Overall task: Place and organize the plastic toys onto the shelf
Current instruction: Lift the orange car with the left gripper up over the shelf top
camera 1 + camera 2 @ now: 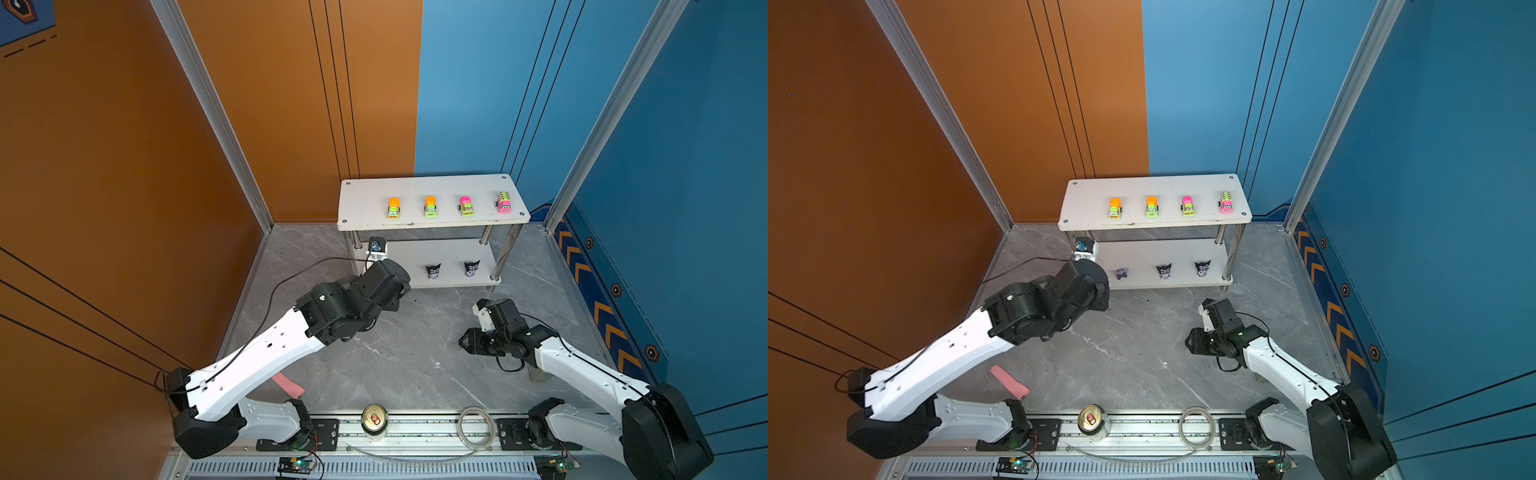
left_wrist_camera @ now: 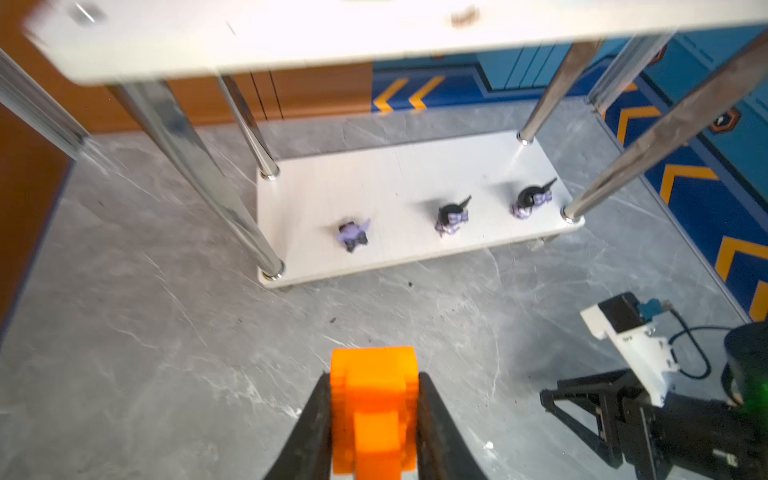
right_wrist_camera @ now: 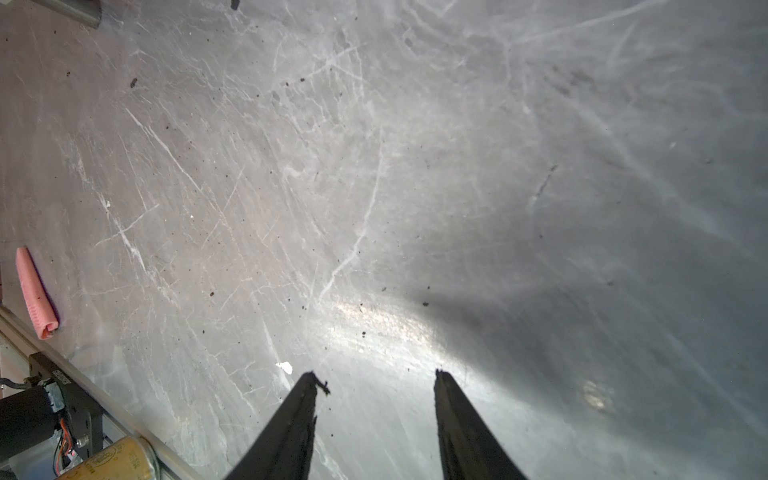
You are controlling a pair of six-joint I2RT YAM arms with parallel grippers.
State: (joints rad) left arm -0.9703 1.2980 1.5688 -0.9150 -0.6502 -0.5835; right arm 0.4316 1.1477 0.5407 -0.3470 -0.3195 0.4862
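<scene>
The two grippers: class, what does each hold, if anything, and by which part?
The left gripper holds an orange toy car, its jaws pressing the car's two sides. The right gripper is open and holds nothing.

A gold-topped drink can (image 1: 374, 419) stands upright on the aluminium rail (image 1: 424, 426) at the near edge of the grey marbled counter (image 1: 415, 353). A clear tape ring (image 1: 460, 428) lies flat on the same rail, well apart from the can, to its right in both top views. A pink ribbed piece (image 1: 291, 386) lies on the counter near the can's left. An orange wall (image 1: 104, 187) and a blue wall (image 1: 685, 166) enclose the space, and orange chevrons (image 1: 602, 316) line the blue wall's base.
</scene>
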